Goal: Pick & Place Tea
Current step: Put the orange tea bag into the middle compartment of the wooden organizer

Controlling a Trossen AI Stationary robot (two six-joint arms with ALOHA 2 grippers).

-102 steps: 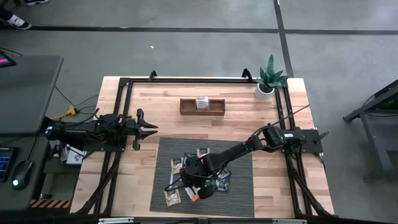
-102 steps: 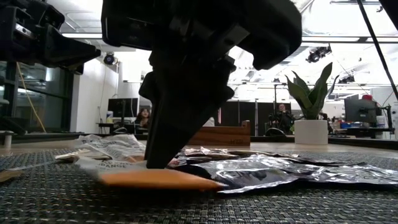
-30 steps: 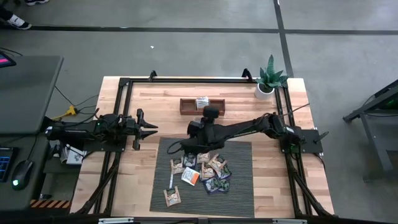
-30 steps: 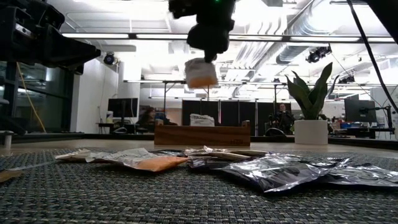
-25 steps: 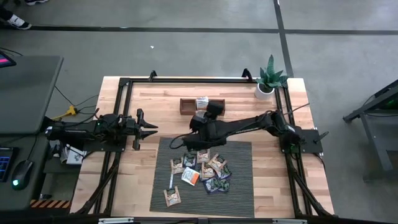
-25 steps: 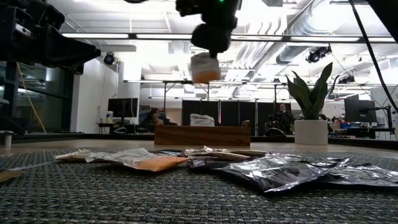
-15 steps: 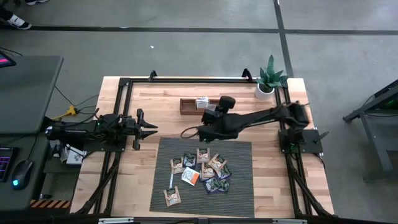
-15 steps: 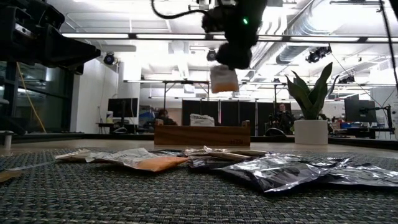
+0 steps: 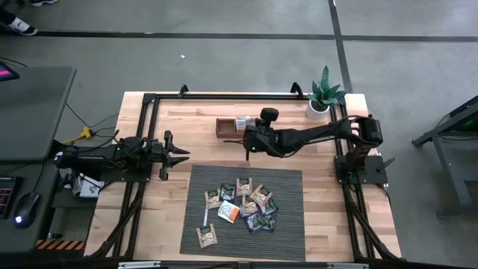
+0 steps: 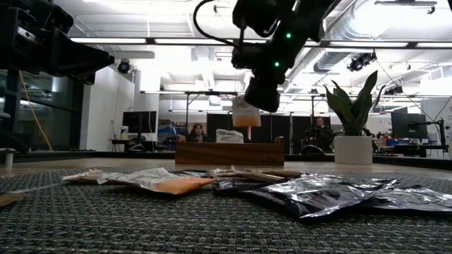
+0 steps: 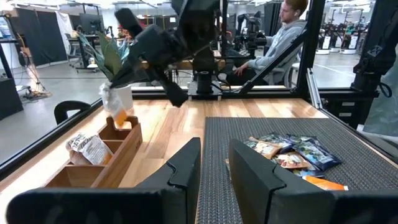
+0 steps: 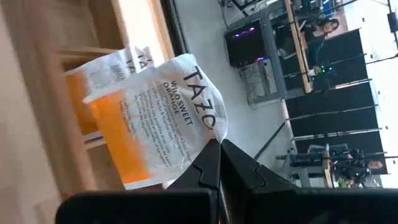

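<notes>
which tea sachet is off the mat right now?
The orange-and-white sachet pinched in the right hand, hanging over the wooden tray; another is already in the tray, and the rest lie on the mat.

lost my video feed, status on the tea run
Right gripper shut on orange tea bag, above wooden tray. Left gripper idle at table's left. Nothing in the way.

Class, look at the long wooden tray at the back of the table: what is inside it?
The long wooden tray holds a white tea sachet in its middle compartment. Its near compartment looks empty; the far one is partly hidden by the orange-white sachet hanging above.
</notes>
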